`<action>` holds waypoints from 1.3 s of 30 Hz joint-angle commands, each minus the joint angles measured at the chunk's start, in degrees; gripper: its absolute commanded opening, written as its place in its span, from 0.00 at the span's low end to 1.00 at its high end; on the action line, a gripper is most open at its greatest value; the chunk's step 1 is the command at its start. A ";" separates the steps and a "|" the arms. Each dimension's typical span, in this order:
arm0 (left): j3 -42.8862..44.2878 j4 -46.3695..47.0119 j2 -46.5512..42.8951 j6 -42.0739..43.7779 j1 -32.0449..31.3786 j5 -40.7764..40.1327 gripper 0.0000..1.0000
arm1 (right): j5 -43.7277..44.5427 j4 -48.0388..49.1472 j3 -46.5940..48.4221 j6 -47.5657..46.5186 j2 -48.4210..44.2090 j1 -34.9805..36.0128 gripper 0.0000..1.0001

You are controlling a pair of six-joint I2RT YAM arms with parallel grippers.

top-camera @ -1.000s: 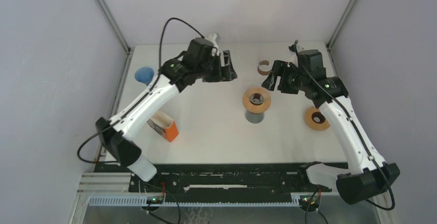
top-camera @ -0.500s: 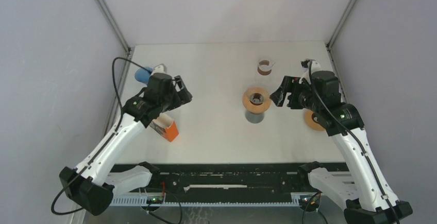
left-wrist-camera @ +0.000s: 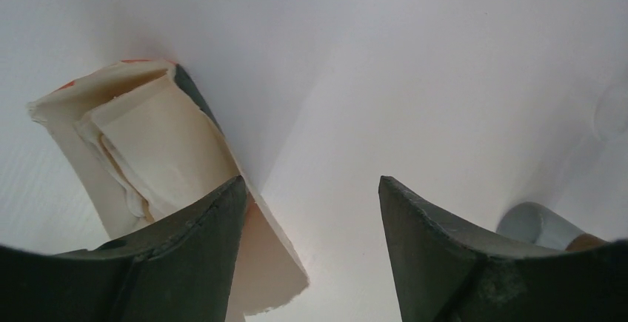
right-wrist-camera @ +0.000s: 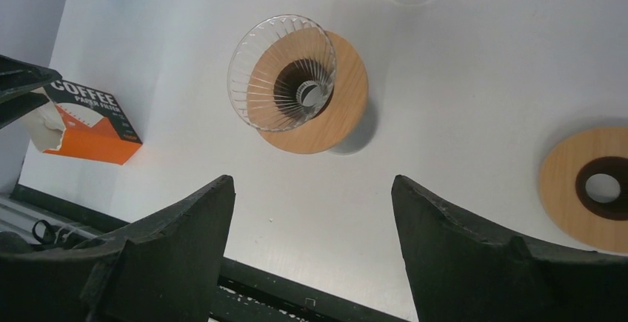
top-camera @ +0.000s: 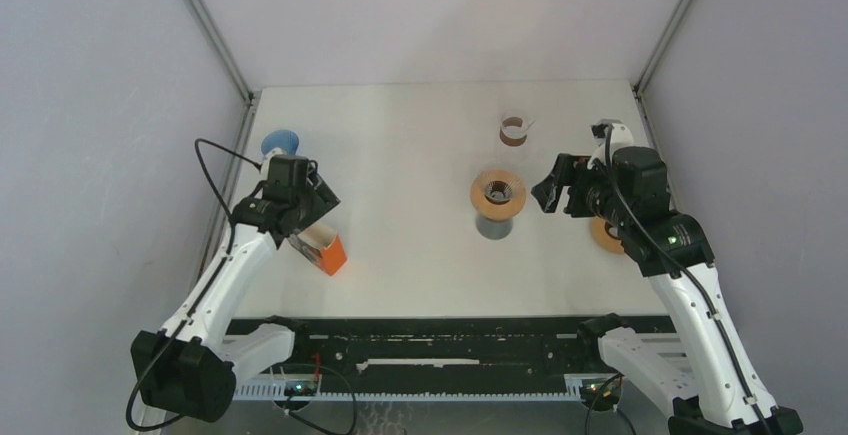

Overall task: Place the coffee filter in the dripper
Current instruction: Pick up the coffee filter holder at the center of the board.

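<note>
Orange cardboard box (top-camera: 322, 247), white paper filters (left-wrist-camera: 159, 144) inside, mouth facing left gripper (left-wrist-camera: 311, 189): jaws wide apart, holding nothing. Right gripper (right-wrist-camera: 311, 185) likewise spread, empty, near clear ribbed glass dripper (right-wrist-camera: 278, 78) on round wooden collar (right-wrist-camera: 348, 107). Risks: pinching several filters at once; dragging light box, unanchored.
</note>
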 commanded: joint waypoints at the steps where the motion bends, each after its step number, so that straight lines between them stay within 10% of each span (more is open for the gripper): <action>1: -1.52 1.17 -0.45 -1.60 1.10 -2.64 0.71 | 1.63 0.83 0.13 -2.76 -0.35 -0.82 0.86; 14: -0.86 3.91 6.18 -0.88 1.60 -3.22 0.57 | 0.85 1.97 -1.44 -3.58 -0.48 -2.24 0.86; 26: -0.29 3.66 8.06 2.44 1.62 -0.92 0.17 | 1.72 2.24 -1.98 -3.56 -1.66 -2.82 0.86; 39: 18.73 1.72 19.99 14.36 -0.11 8.03 0.00 | 4.41 3.46 -4.20 -3.09 -4.30 -3.86 0.86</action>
